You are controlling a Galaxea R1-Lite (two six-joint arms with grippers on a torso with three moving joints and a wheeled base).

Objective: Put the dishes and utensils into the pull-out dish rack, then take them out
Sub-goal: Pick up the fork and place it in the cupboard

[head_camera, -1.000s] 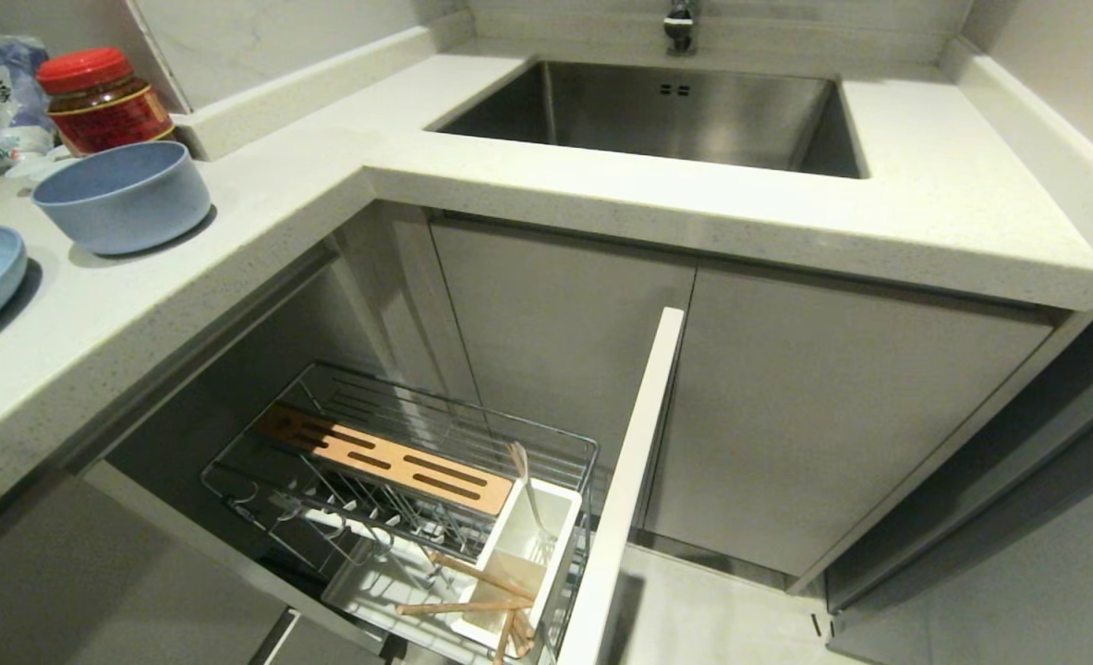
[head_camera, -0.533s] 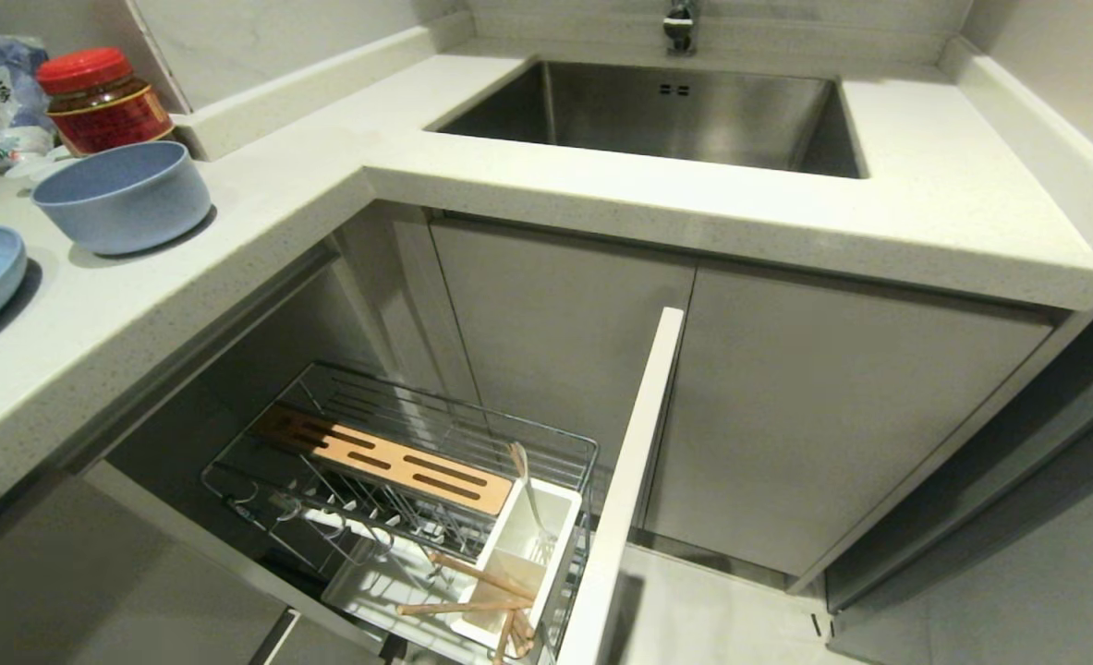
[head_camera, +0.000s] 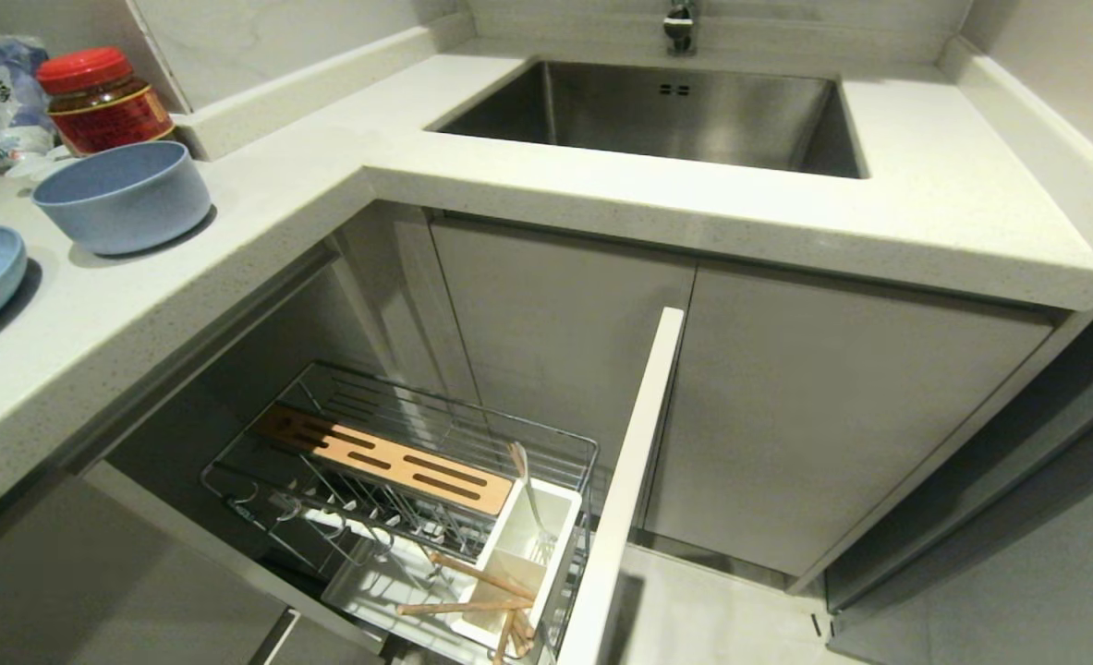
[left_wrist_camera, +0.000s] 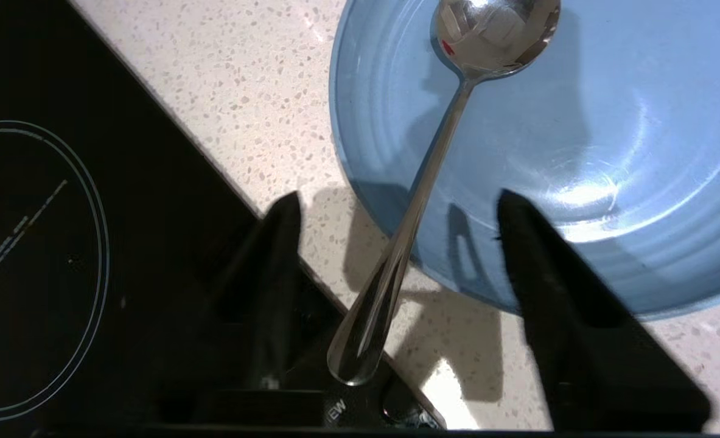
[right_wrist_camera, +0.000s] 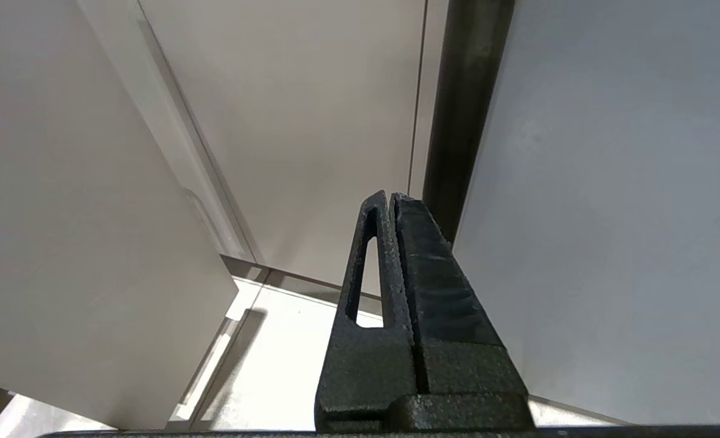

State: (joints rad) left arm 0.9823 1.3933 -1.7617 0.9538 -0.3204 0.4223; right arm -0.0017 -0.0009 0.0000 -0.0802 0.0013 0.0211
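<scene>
Now left gripper [left_wrist_camera: 396, 204] is spread open over the spoon [left_wrist_camera: 433, 152] — bowl end on the plate [left_wrist_camera: 609, 152], handle overhanging the surface [left_wrist_camera: 244, 79]. Close on the spoon's handle to pick it up; right gripper [right_wrist_camera: 390, 204] clenched, parked.

You've got two black hands. Left hand [left_wrist_camera: 396, 204]: two matte black wedge-shaped fingers [left_wrist_camera: 554, 292] tapering to blunt tips, lower half of the frame. Right hand [right_wrist_camera: 390, 198]: grainy, textured black fingers [right_wrist_camera: 433, 274], one with a long slot cut through it, on a blocky black base at bottom center.
</scene>
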